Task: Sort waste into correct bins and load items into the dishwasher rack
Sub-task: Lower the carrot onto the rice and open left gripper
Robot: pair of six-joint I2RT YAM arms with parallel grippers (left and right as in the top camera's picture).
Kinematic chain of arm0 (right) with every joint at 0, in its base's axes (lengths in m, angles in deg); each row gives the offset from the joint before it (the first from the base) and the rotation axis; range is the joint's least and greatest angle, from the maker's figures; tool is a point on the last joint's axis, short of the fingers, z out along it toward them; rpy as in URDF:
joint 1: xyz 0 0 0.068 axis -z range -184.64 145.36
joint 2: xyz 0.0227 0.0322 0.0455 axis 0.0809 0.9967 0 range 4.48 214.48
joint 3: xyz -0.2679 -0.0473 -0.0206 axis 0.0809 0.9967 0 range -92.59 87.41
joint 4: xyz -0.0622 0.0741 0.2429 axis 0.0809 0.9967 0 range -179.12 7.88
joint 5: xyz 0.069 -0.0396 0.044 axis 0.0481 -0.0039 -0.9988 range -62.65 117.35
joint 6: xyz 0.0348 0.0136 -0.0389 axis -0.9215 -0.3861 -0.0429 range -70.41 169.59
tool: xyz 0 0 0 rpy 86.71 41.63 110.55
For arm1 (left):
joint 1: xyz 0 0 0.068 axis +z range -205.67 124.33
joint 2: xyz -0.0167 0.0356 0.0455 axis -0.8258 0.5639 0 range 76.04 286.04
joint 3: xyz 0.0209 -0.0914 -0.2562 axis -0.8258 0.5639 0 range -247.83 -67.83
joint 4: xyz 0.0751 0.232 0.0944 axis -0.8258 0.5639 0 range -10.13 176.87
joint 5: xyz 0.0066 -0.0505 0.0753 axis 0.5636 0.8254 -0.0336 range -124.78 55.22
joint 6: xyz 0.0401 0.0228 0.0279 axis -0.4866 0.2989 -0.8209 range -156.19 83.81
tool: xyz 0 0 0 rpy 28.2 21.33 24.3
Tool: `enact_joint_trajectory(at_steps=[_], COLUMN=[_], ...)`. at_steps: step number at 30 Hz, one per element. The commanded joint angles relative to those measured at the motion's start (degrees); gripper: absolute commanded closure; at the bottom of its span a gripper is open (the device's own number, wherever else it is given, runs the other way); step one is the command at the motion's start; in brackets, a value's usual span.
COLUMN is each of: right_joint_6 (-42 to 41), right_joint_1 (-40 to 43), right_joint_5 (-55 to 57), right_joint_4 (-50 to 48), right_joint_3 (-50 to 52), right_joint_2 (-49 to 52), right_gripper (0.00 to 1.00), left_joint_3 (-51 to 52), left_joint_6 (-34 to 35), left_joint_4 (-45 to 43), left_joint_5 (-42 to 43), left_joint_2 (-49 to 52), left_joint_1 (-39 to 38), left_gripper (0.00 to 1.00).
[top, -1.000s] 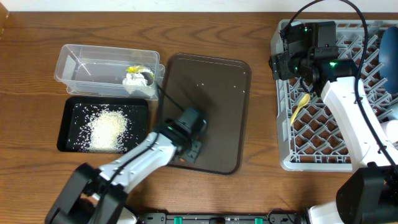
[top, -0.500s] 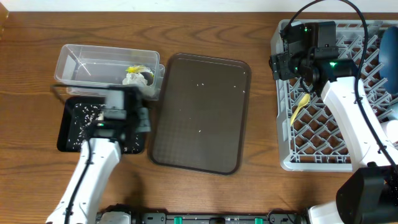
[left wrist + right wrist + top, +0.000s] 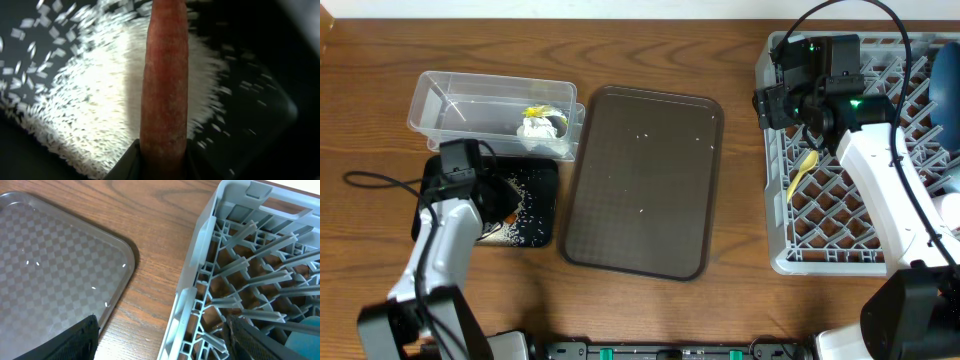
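My left gripper is shut on the orange carrot piece and holds it over the pile of white rice in the black tray. The clear tub behind it holds crumpled white and yellow-green wrappers. My right gripper is open and empty, straddling the left rim of the grey dishwasher rack; its dark fingers frame the rim. The pale yellow spoon and the dark blue bowl lie in the rack.
The dark brown serving tray lies between the bins and the rack with a few rice grains on it; it also shows in the right wrist view. A black cable trails left of the black tray.
My left arm has swung from the brown serving tray leftwards to over the black tray's rice. The right arm has not moved.
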Motion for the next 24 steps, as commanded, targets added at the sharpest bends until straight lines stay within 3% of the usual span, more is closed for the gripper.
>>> enact_joint_trajectory(at_steps=[1,9,13,16,19,24], right_joint_6=[-0.81,-0.81,-0.81,-0.81,-0.83,-0.9], right_joint_1=[-0.66,-0.66,-0.66,-0.66,-0.66,-0.61], right_joint_5=[0.35,0.37,0.37,0.33,-0.04,-4.87], right_joint_4=[0.09,0.7,0.74,0.74,0.7,-0.42], right_joint_3=[-0.17,-0.17,-0.17,-0.17,-0.17,-0.17], right_joint_2=[0.5,0.5,0.5,0.5,0.5,0.5], right_gripper=[0.21,0.22,0.21,0.15,0.02,0.01], left_joint_3=[-1.01,-1.01,-1.01,-1.09,-1.29,-1.29], left_joint_6=[6.14,6.1,4.72,0.2,-1.4,-6.86], left_joint_4=[-0.72,-5.29,-5.4,-4.98,-3.34,-1.9], left_joint_5=[-0.66,-0.66,0.72,3.48,4.24,4.94], left_joint_2=[3.43,6.71,6.4,5.05,1.92,-5.7], left_joint_1=[1.49,1.57,1.57,1.57,1.57,0.83], left_gripper=[0.85,0.83,0.63,0.43,0.37,0.26])
